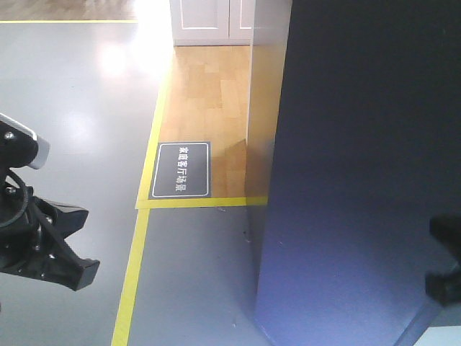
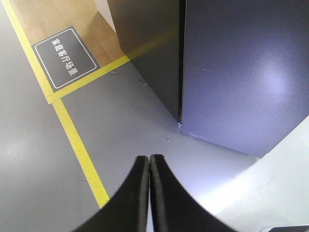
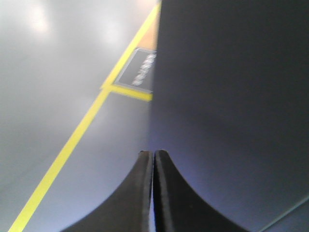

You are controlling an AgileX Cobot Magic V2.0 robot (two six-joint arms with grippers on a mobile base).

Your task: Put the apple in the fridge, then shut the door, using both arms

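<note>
Left arm (image 1: 32, 231): black links and looped cable at the lower left of the front view, grey cap at the upper joint. Left end effector (image 2: 148, 160): at bottom centre of its wrist view, fingers pressed together, nothing between them. Right end effector (image 3: 153, 154): bottom centre of its wrist view, fingers likewise pressed together, empty. Right arm (image 1: 445, 263): only a dark sliver at the right edge of the front view.

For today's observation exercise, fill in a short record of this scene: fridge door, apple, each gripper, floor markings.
fridge door: the door shows only its dark outer face; it looks shut, no white lining visible
apple: not in view
left gripper: shut, empty, over grey floor
right gripper: shut, empty, close to the dark panel
floor markings: yellow tape line; dark floor sign with white characters
</note>
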